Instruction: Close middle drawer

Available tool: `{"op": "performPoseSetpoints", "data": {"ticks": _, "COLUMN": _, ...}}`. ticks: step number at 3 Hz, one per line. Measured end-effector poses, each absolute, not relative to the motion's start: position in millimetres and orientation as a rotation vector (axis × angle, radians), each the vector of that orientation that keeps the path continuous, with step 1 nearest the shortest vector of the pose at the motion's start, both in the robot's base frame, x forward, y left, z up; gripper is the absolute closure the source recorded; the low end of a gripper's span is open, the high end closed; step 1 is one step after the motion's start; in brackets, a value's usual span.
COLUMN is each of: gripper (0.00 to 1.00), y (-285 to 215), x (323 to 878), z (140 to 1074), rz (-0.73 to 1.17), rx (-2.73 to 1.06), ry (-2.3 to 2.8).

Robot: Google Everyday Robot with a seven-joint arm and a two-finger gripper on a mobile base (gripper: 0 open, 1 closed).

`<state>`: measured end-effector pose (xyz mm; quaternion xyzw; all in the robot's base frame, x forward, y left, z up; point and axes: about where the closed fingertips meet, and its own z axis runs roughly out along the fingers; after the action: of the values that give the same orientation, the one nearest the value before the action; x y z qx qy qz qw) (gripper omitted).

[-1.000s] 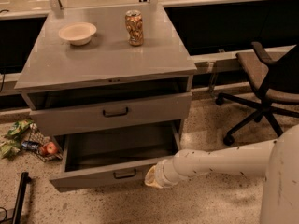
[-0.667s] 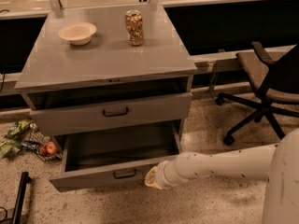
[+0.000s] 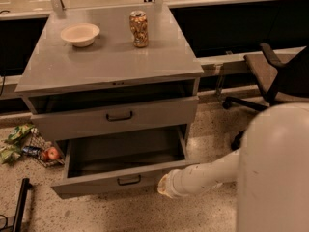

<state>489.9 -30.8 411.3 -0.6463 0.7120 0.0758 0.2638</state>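
The middle drawer [image 3: 104, 183] is a wide grey metal drawer pulled far out of the cabinet [image 3: 111, 64], and its deep box is empty. A small black bar handle [image 3: 129, 180] sits at the centre of its front panel. My gripper [image 3: 162, 185] is at the end of the white arm, low at the right end of that front panel, against or just in front of it. The wrist hides the fingers. The drawer above [image 3: 116, 116] stands slightly open.
A white bowl [image 3: 80, 34] and a patterned can [image 3: 139, 29] stand on the cabinet top. Snack bags and an apple [image 3: 52, 153] lie on the floor at the left. A black office chair [image 3: 275, 76] stands at the right. A black bar [image 3: 19, 204] lies at the lower left.
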Motion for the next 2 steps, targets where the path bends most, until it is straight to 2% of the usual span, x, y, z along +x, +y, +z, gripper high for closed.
{"op": "performPoseSetpoints", "data": {"ticks": 1, "gripper": 1.00, "y": -47.9, "x": 509.1, "z": 398.9, "rz": 0.050, "rx": -1.763, "ry": 1.925}}
{"op": "performPoseSetpoints", "data": {"ticks": 2, "gripper": 1.00, "y": -24.4, "x": 538.4, "z": 383.7, "rz": -0.014, "rx": -1.799, "ry": 1.843}}
